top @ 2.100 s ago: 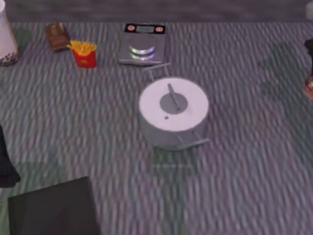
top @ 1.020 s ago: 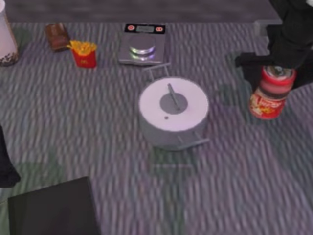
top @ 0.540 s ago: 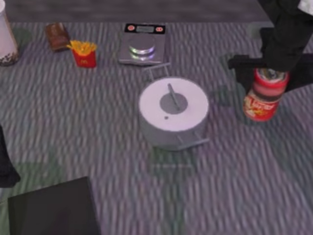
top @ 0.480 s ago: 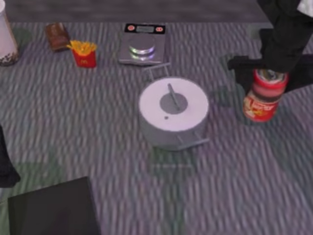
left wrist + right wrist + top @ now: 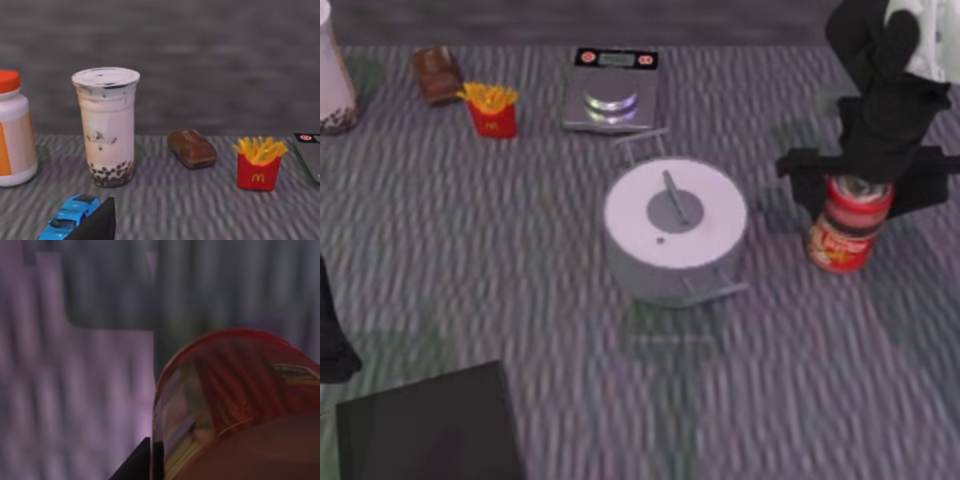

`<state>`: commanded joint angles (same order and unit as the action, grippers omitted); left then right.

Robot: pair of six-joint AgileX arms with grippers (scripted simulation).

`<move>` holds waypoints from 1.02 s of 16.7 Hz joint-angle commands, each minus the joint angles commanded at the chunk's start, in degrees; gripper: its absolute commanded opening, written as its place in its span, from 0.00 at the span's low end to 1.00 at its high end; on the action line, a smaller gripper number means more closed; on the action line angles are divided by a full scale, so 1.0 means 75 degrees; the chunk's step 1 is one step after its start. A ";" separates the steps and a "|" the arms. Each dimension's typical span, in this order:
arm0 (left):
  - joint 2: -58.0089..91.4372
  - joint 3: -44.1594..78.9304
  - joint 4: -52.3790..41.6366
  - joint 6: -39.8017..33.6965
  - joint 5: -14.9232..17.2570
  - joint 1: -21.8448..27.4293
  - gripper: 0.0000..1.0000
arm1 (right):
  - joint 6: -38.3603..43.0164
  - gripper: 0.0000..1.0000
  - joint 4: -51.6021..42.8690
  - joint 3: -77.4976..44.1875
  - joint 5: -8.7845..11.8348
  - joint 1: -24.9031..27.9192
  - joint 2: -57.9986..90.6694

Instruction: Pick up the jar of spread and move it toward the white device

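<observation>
One gripper works: the right gripper [image 5: 861, 182] is clamped on the lid end of the jar [image 5: 842, 225], holding it upright at the worktop's [image 5: 520, 260] right side, near the device [image 5: 675, 232] but apart from it. Left arm [image 5: 332, 335] is parked at the left edge. Farther back: scale [image 5: 613, 90], fries [image 5: 492, 108].

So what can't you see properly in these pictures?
- Right gripper, top view: its own black body hides how the fingers sit on the jar.
- Jar, right wrist view: too near, label unreadable.
- Left gripper: just a black fingertip in its wrist view; only a dark edge at the top view's left.
- Blue toy car, left wrist view: half hidden by the black fingertip.
</observation>
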<state>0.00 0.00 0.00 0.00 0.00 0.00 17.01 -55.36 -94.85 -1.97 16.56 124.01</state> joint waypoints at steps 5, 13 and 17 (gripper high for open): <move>0.0000 0.0000 0.0000 0.0000 0.0000 0.0000 1.00 | 0.0000 0.23 0.0000 0.0000 0.0000 0.0000 0.0000; 0.0000 0.0000 0.0000 0.0000 0.0000 0.0000 1.00 | 0.0000 0.83 0.0000 0.0000 0.0000 0.0000 0.0000; 0.0000 0.0000 0.0000 0.0000 0.0000 0.0000 1.00 | 0.0000 1.00 0.0000 0.0000 0.0000 0.0000 0.0000</move>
<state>0.00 0.00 0.00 0.00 0.00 0.00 17.01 -55.36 -94.85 -1.97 16.56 124.01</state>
